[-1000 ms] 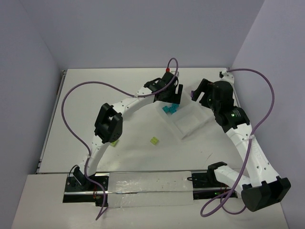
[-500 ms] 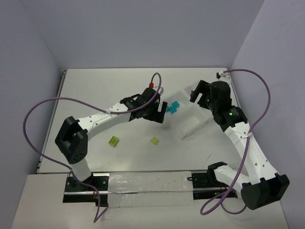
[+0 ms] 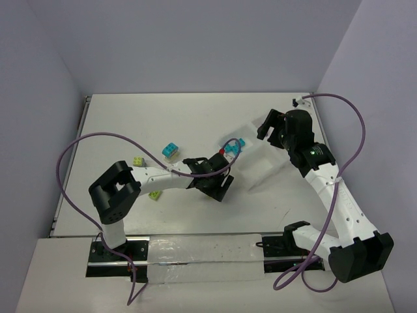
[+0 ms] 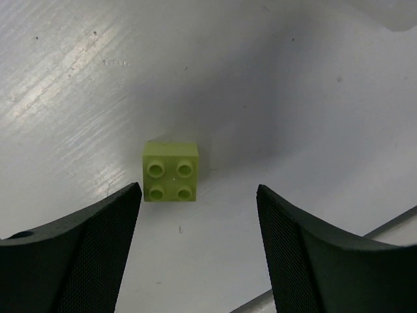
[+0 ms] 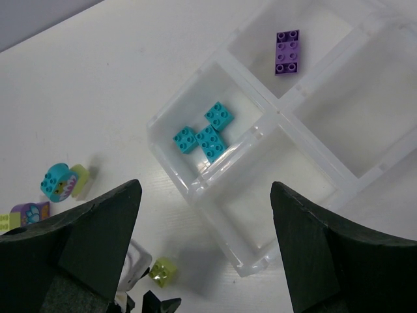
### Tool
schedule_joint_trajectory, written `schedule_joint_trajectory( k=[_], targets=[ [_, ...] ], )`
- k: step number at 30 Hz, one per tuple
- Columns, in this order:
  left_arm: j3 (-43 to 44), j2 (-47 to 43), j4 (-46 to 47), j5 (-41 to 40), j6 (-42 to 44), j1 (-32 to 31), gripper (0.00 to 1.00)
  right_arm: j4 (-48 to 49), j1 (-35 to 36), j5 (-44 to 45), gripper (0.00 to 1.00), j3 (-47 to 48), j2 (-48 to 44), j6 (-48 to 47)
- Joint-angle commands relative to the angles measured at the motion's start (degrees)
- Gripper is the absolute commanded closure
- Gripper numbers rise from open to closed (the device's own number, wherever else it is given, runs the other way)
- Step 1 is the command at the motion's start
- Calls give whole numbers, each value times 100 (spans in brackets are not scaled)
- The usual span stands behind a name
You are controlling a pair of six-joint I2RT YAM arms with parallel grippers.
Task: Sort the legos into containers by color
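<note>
Now the L fingers (image 4: 78,254) hang spread wide over the bench (image 4: 313,98), w/ a lime lego (image 4: 171,171) lying studs-up just off their tips, not touched. R fingers (image 5: 78,254) also gape, above the clear tray (image 5: 281,112): cyan legos (image 5: 205,134) clustered in one compartment, purple lego (image 5: 287,52) in a neighbouring one.

Surface (image 3: 130,124): white, faintly scuffed in my left wrist view. Lying directly on it:
- clear divided tray (image 3: 264,171), at 3 o'clock of centre
- single lime brick (image 4: 171,171), flat, studs up
- cyan-and-lime pair (image 3: 169,150), at 10 o'clock of centre
- purple-and-lime pair (image 3: 138,161), near that pair, at its 9 o'clock
- second lime brick (image 3: 155,194), at 8 o'clock of centre
</note>
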Motion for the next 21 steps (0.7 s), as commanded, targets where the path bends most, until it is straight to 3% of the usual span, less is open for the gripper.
schedule_joint_trajectory(
  k=[1, 10, 16, 19, 21],
  targets=[
    [105, 110, 328, -255, -33, 7, 26, 150, 18, 80, 13, 80, -121, -43],
    [182, 415, 204, -699, -41, -11, 41, 184, 26, -1, 13, 136, -55, -36],
    [413, 328, -9, -819, -27, -37, 70, 169, 18, 60, 13, 218, -50, -77],
    [925, 153, -233, -601, 97, -37, 85, 111, 23, 176, 13, 315, -110, -116],
    [1187, 113, -253, -477, 142, -37, 89, 80, 17, 234, 13, 358, -146, -144]
  ],
)
